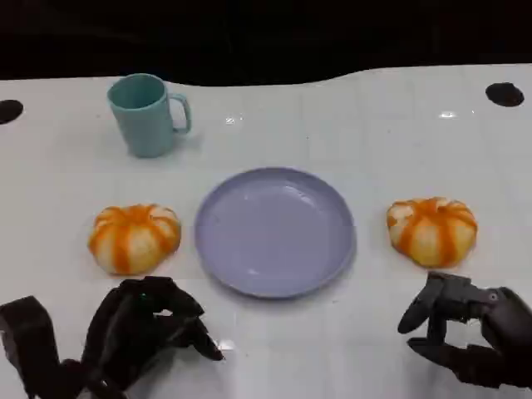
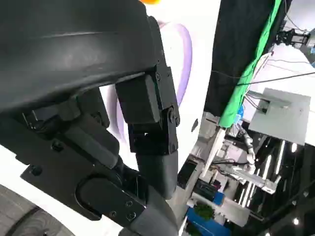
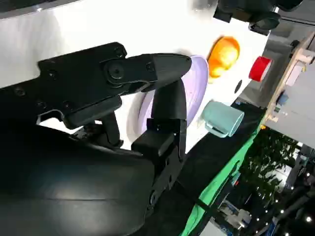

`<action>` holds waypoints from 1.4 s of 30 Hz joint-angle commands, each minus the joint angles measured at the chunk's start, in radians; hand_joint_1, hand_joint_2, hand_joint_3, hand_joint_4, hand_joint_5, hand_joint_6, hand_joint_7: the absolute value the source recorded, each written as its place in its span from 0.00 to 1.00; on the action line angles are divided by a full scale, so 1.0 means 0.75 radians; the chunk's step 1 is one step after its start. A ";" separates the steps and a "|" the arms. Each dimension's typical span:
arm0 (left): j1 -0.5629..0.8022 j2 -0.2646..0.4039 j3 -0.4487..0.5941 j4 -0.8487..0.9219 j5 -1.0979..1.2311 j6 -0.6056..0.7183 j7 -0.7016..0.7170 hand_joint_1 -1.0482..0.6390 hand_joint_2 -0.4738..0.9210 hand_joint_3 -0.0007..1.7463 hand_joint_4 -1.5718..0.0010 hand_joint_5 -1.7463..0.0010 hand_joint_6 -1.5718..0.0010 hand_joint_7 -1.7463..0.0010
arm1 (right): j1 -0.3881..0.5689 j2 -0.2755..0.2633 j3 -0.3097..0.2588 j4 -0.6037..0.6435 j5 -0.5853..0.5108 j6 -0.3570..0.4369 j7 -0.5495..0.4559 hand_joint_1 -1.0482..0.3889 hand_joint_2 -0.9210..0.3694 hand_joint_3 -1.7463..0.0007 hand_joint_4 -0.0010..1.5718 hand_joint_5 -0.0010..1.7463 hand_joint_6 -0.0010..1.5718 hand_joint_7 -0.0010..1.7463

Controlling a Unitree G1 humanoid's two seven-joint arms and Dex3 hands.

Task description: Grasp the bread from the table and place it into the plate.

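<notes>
You have two orange-striped breads on the white surface (image 1: 391, 116), one on each side of the lavender plate (image 1: 275, 230): the left bread (image 1: 134, 237) sits at the plate's nine o'clock, the right bread (image 1: 431, 229) at its three o'clock, each near the rim but apart from it. Neither is in the plate yet, and neither is being touched. Your left hand (image 1: 145, 332) lies low at about six o'clock from the left bread, its fingers bent loosely with nothing in them; your right hand (image 1: 470, 328) hangs at about five o'clock from the right bread, fingers parted and curved, likewise holding nothing. The teal mug (image 1: 147, 114) stands well back at about eleven o'clock from the plate, out of the working path. The main risk, as I judge it, is that a rounded, domed loaf will slide or roll away if your fingers meet it from one side before they wrap it, pushing it toward the edge or into the plate rim. Closing too high on the dome could let it squirt out. A low carry could also clip the plate's raised lip and shift the plate. The task does not say which bread, so settle on one hand to avoid both reaching inward together.
</notes>
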 commanded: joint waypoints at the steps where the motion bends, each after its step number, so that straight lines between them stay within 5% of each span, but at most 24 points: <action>1: -0.001 0.026 0.009 -0.001 -0.008 0.007 -0.007 0.00 0.83 0.00 0.00 0.66 0.00 0.81 | -0.004 -0.003 -0.014 0.009 -0.001 -0.011 -0.008 0.41 0.00 0.88 0.43 0.94 0.42 0.67; 25: -0.006 0.023 0.012 0.005 -0.012 0.008 -0.010 0.00 0.83 0.00 0.00 0.66 0.00 0.81 | -0.003 -0.006 -0.021 0.004 -0.011 -0.023 -0.021 0.43 0.00 0.88 0.42 0.97 0.41 0.70; 29: -0.006 0.019 0.011 0.008 -0.008 0.001 -0.004 0.00 0.83 0.00 0.00 0.66 0.00 0.81 | -0.007 -0.031 -0.038 -0.042 -0.109 -0.074 -0.090 0.42 0.00 0.87 0.40 0.94 0.39 0.68; 35: -0.010 0.018 0.008 0.013 -0.002 -0.008 -0.002 0.00 0.83 0.00 0.00 0.66 0.00 0.82 | -0.033 -0.095 -0.089 -0.109 -0.390 -0.162 -0.271 0.39 0.00 0.88 0.34 0.70 0.36 0.48; 42: -0.017 0.017 0.009 0.023 -0.009 0.010 -0.004 0.00 0.82 0.00 0.00 0.66 0.00 0.81 | -0.064 -0.169 -0.127 -0.223 -0.669 -0.105 -0.451 0.35 0.00 0.89 0.30 0.34 0.40 0.08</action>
